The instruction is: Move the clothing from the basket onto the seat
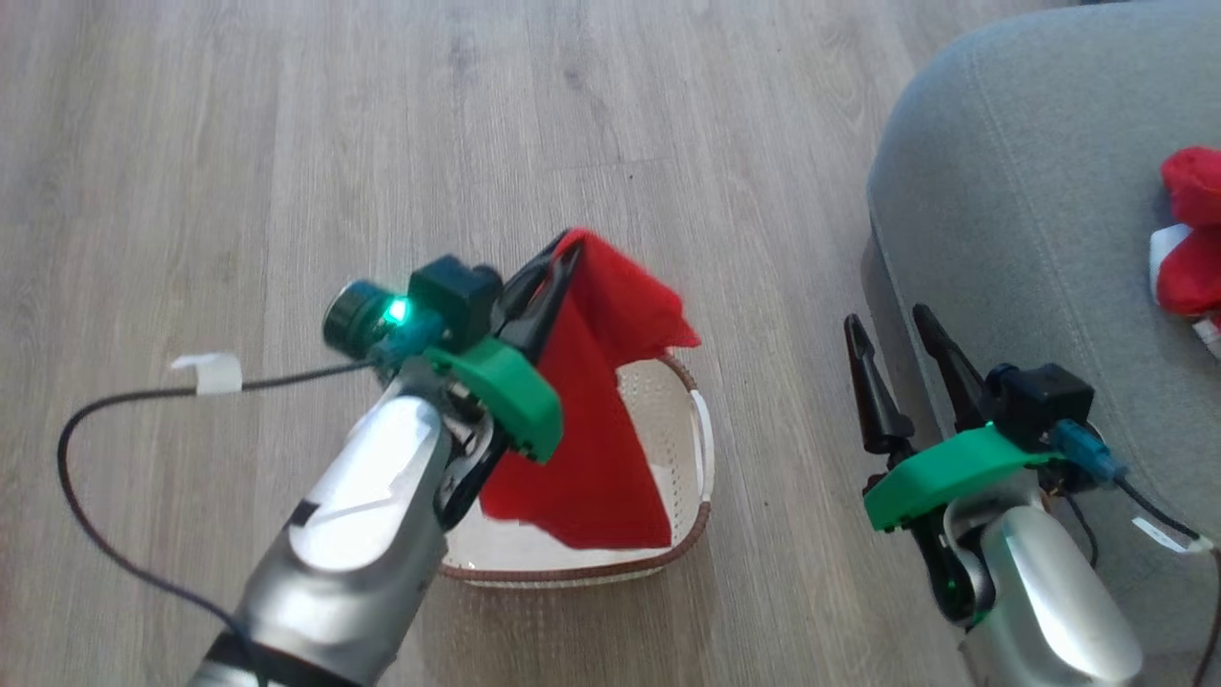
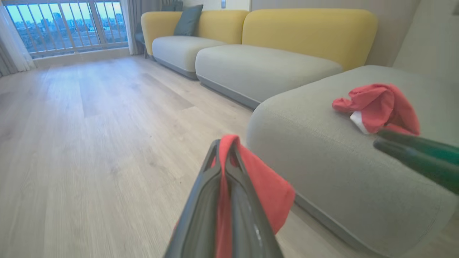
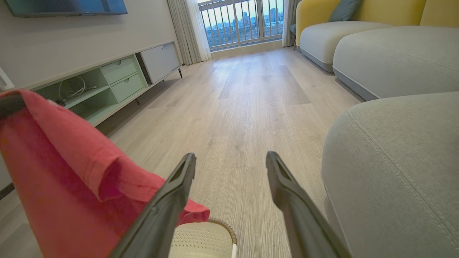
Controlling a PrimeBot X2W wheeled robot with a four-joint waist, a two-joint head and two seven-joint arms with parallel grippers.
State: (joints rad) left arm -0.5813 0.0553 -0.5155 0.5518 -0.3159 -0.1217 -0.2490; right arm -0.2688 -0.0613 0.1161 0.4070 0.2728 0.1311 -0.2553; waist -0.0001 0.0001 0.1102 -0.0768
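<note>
**Item 1, left gripper (image 1: pixel 568 240).** You are looking at fingers pressed together on the top fold of a cloth (image 1: pixel 591 420). It is pinching at one edge, probably so the rest is hanging free and lifting clear in one piece.

**Item 2, cloth.** It is hanging from that grip over the basket (image 1: pixel 663 420), and its lower hem is draping across the near side. You cannot tell whether the hem is touching the basket.

**Item 3, basket.** It is sitting on the floor (image 1: pixel 286 143), left of the seat (image 1: pixel 1030 239) and near it. The part of its bottom that is showing is bare, and the cloth is hiding the rest.

**Item 4, seat.** It is lying to the right. Another cloth (image 1: pixel 1192 239) is resting bunched on its right side, likely delivered already.

**Item 5, right gripper (image 1: pixel 885 320).** Its fingers are standing apart and holding nothing. It is hovering between basket and seat, just beside the seat's rounded edge, and appears to be waiting out of the way.

**Note.** You are probably mid-transfer. The right gripper will likely take hold over the basket before the cloth goes right.
</note>
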